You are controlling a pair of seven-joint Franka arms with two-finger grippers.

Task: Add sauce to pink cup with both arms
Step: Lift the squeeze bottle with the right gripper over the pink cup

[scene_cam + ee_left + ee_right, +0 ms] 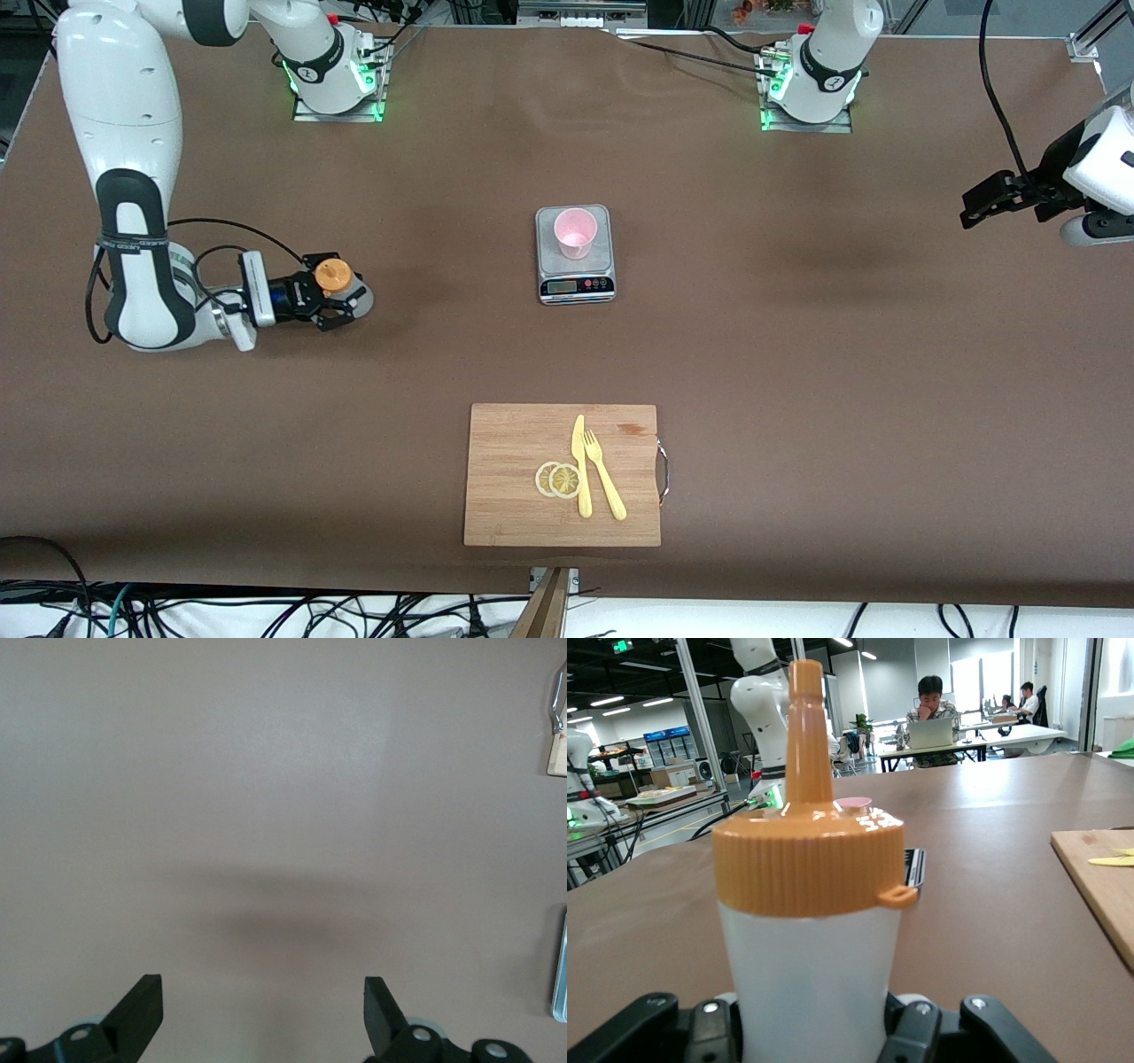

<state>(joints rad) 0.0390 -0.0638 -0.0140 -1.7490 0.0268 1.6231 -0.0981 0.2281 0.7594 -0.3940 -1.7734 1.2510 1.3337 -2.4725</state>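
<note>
Translucent whitish squeeze bottle with orange nozzle cap (335, 277) upright, clamped in right gripper (341, 301), lifted above brown table (797, 354). Small pale pink plastic tumbler (576, 232) well apart, atop silver scale (576, 285). Nothing between. Left gripper (263, 1014) spread wide, empty, waiting above bare table.

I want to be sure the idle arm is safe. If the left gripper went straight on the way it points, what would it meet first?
The left gripper, open and waiting over the left arm's end of the table, points down at the bare brown table. Nothing lies between, so it would likely meet the tabletop first.
</note>
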